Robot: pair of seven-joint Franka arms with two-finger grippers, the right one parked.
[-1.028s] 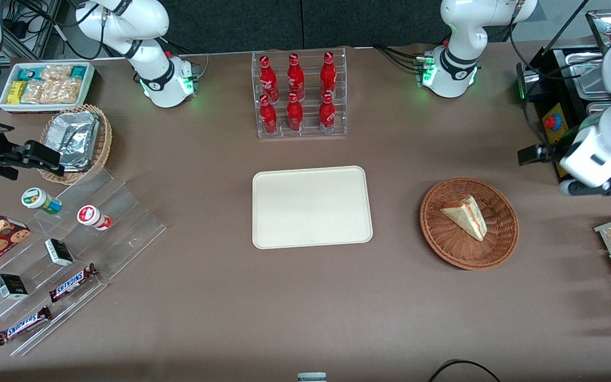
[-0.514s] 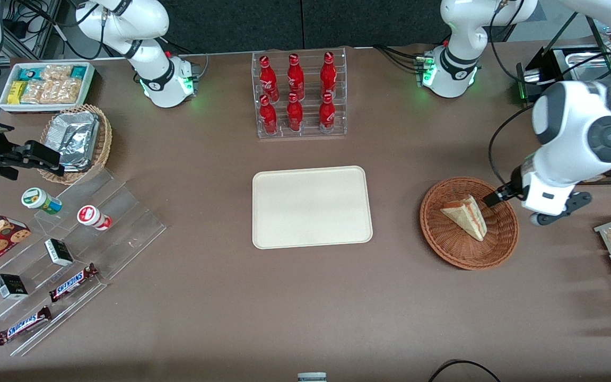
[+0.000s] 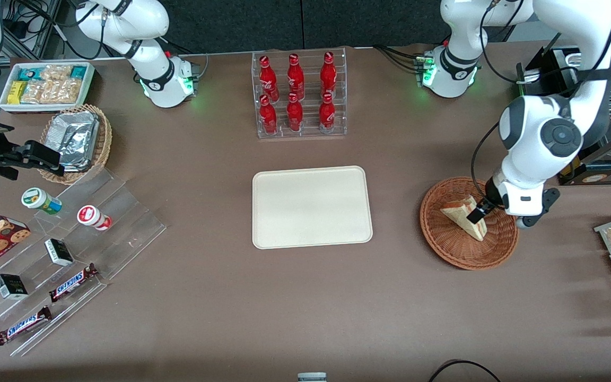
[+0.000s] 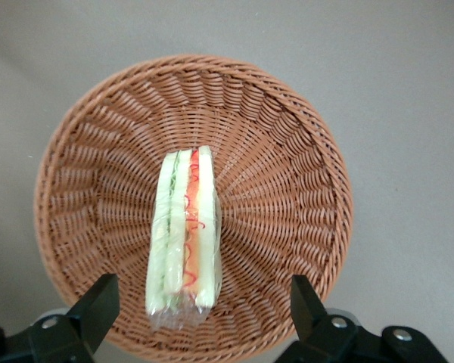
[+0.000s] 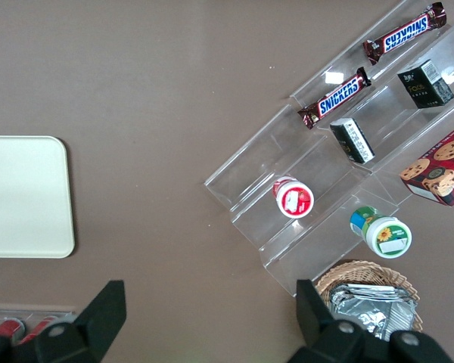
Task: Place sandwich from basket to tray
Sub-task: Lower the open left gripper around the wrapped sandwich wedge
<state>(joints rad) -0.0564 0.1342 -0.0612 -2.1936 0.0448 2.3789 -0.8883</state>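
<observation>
Spread wide, gripper (image 4: 200, 302) is held above sandwich (image 4: 183, 238) in basket (image 4: 287, 174); fingertips (image 4: 98, 302) are partly cut off

The gripper (image 4: 200, 302) hangs above the basket (image 3: 446, 244), fingers (image 4: 98, 302) spread wider than the sandwich (image 4: 183, 234). Bare tabletop lies between the basket and the tray (image 3: 312, 207). The bottle rack (image 3: 299, 95) stands farther from the camera than the tray.

1. Your sandwich (image 3: 463, 216) (image 4: 183, 234), a pale bread wedge with red and green filling, lies in the basket.
2. Your basket (image 3: 451, 244) (image 4: 287, 174) is round, reddish-brown wicker.
3. Your tray (image 3: 311, 207) (image 5: 23, 197), flat and cream-white, sits well apart from it, bare.
4. Your gripper (image 3: 479, 211) (image 4: 200, 310) hangs spread over the sandwich.
</observation>
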